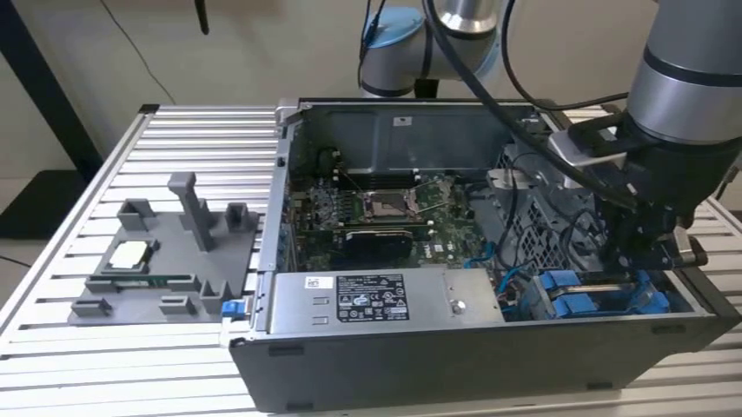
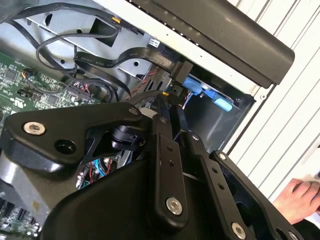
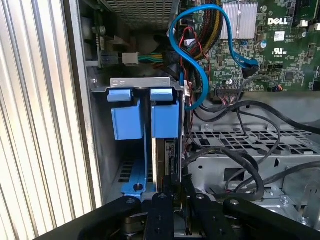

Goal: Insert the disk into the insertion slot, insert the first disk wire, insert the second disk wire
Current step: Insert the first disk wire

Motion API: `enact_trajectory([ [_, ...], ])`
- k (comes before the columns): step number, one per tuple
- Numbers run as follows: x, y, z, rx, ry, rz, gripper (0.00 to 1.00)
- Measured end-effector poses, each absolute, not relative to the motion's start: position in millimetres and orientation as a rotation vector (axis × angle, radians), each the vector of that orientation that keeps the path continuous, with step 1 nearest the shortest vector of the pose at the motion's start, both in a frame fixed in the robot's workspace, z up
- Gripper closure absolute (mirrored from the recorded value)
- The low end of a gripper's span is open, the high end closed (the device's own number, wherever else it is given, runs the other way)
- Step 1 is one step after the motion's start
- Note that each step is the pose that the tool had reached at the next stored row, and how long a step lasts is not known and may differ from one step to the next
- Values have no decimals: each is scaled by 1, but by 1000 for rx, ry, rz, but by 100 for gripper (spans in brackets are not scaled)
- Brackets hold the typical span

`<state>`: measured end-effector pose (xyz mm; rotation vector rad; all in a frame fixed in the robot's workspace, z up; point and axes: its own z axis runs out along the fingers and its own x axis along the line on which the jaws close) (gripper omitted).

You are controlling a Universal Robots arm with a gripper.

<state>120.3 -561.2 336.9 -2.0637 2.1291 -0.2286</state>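
1. One gripper (image 3: 175, 192) stands low in the case's (image 1: 464, 365) corner, fingers (image 2: 162, 150) nearly together on a black wire (image 2: 145, 94).
2. Disk (image 3: 163, 155) sits edge-on in the slot (image 3: 106, 160), blue caddy (image 3: 165, 120) around it, just beside the gripper.
3. A person's hand (image 2: 300, 200) lies outside the case.

Bright, even overhead light. To the exterior view's left of the computer case (image 1: 464, 365), the ribbed tabletop (image 1: 174, 139) shows pale glare. Inside the case, shadow lies beneath the arm (image 1: 684, 78). In both wrist views, tabletop slats outside the case wash out white.
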Motion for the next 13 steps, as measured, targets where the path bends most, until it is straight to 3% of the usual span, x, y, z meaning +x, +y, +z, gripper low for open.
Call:
enact_trajectory([
  [13,119,-562,334,-2066,2130,-235,81],
])
